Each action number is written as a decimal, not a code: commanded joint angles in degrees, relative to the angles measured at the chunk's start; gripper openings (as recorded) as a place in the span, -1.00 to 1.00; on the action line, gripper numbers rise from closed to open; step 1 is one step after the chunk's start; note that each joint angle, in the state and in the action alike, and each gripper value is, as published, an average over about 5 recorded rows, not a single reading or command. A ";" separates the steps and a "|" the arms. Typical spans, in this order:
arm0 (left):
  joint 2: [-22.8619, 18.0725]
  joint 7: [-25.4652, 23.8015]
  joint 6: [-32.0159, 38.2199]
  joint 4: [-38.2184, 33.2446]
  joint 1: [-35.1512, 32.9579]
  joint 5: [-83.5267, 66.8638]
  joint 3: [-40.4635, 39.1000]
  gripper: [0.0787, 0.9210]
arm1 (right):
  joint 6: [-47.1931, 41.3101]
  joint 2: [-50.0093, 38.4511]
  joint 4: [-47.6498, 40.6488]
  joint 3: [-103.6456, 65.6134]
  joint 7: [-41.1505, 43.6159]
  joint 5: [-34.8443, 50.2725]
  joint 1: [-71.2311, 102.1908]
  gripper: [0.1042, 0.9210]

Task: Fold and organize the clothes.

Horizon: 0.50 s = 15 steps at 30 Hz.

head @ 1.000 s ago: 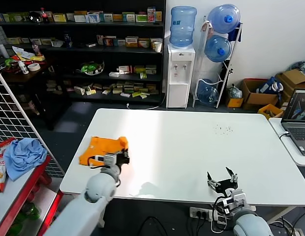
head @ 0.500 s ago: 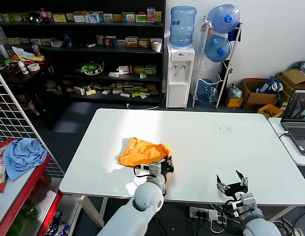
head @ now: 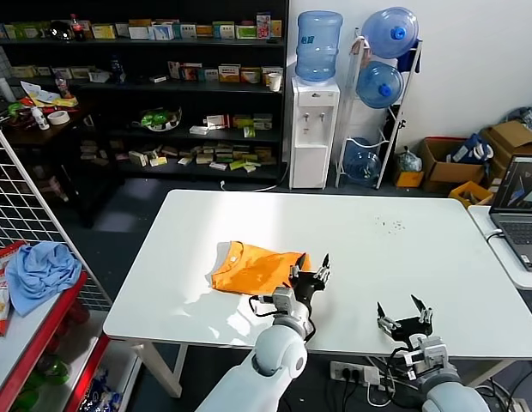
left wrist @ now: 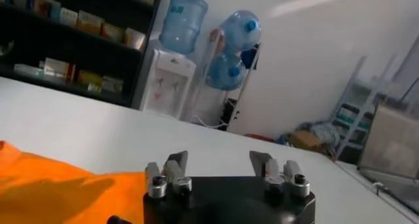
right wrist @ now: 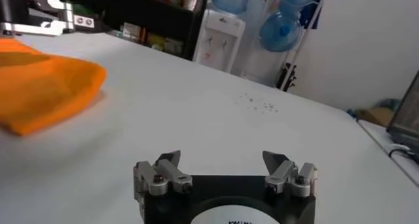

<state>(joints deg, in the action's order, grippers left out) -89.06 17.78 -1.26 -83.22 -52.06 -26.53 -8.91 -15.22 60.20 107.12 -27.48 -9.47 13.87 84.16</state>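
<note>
The orange T-shirt (head: pixel 253 267) lies bunched on the white table (head: pixel 377 257), left of the middle near the front. It also shows in the left wrist view (left wrist: pixel 59 189) and the right wrist view (right wrist: pixel 42 91). My left gripper (head: pixel 311 273) is open and empty at the shirt's right edge, just off the cloth. My right gripper (head: pixel 403 316) is open and empty near the table's front edge, to the right of the shirt. No lettering shows on the shirt.
A light blue cloth (head: pixel 39 270) lies on a red rack at the left. A laptop (head: pixel 519 206) sits on a side table at the right. Shelves, a water dispenser (head: pixel 316 112) and bottles stand behind the table.
My left gripper dragged the orange shirt from the table's left edge rightward toward the middle, then let it go and now stands open beside it. My right gripper shifted slightly right.
</note>
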 commanded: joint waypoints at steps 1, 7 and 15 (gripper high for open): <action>16.36 -4.88 17.95 -6.97 -10.18 10.17 8.73 0.47 | 9.11 3.36 -0.60 -3.11 2.86 -0.84 -0.87 0.76; 20.69 -8.13 22.36 -6.86 -15.55 19.60 18.19 0.75 | 12.95 6.51 -1.31 -4.12 5.31 -1.52 -1.68 0.76; 22.48 -8.82 22.81 -6.93 -16.75 22.75 23.13 0.77 | 15.31 9.25 -2.23 -5.14 8.55 -1.77 -2.17 0.76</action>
<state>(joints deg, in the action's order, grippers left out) -73.38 11.58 15.20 -88.57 -63.50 -12.57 4.48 -5.21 65.69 105.63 -30.93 -4.74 12.58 82.40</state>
